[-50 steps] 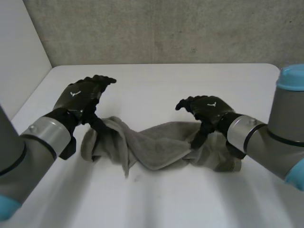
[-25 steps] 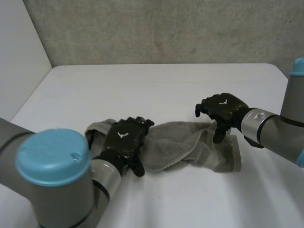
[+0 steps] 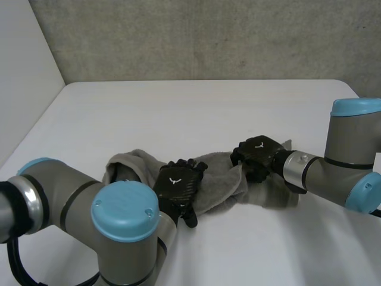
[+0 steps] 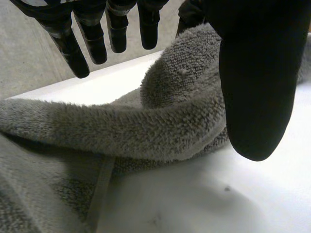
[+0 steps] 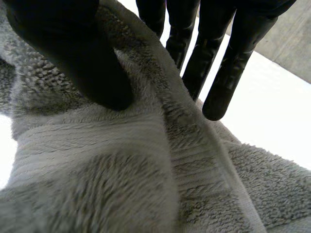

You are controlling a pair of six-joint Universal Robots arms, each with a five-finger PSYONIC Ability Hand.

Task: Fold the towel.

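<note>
Towel [image 3: 217, 182], one piece, grey, bunched on white surface [image 3: 178, 113]. Covered at middle by left hand [image 3: 177, 185], fingers straight, thumb apart, gripping nothing. Pinched at right end between thumb and curled fingers of right hand [image 3: 256, 152]. Two hands total.

Towel [image 3: 217, 179]: plain mid-grey terry pile; a flat ribbed band along the hem, same grey.
Left hand [image 3: 177, 186], right hand [image 3: 257, 154]: black, with a small white mark on the back of each.
Left arm [image 3: 65, 190], right arm [image 3: 351, 146]: grey with light-blue caps.
Table [image 3: 178, 113]: plain white.
Far wall [image 3: 208, 36]: mottled grey concrete.
Left side wall [image 3: 24, 77]: white.
</note>
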